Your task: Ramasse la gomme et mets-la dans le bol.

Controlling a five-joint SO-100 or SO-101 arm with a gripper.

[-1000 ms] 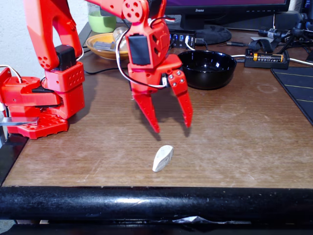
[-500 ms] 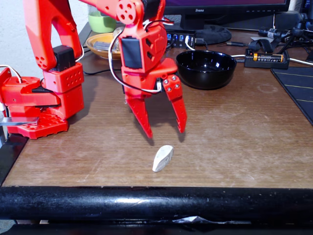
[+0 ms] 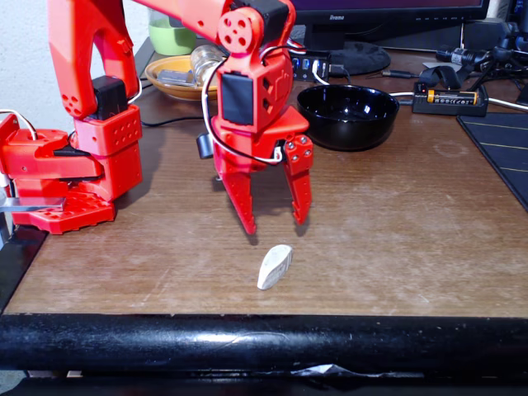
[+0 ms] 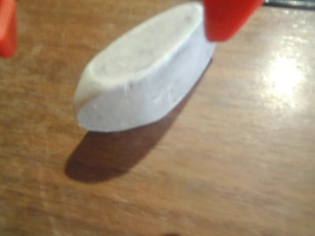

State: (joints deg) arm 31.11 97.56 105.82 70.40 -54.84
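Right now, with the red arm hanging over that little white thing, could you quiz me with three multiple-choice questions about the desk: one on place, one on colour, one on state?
1. Where does the eraser lie?
A. In the black bowl
B. On the wooden desk near its front edge
C. In the orange dish

2. What colour is the cup behind the orange dish?
A. Green
B. Blue
C. White

3. How is the end effector?
A. Shut on the eraser
B. Shut and empty
C. Open above the eraser

Answers: 1 B, it lies on bare wood; 2 A, light green; 3 C, the fingers stand apart.
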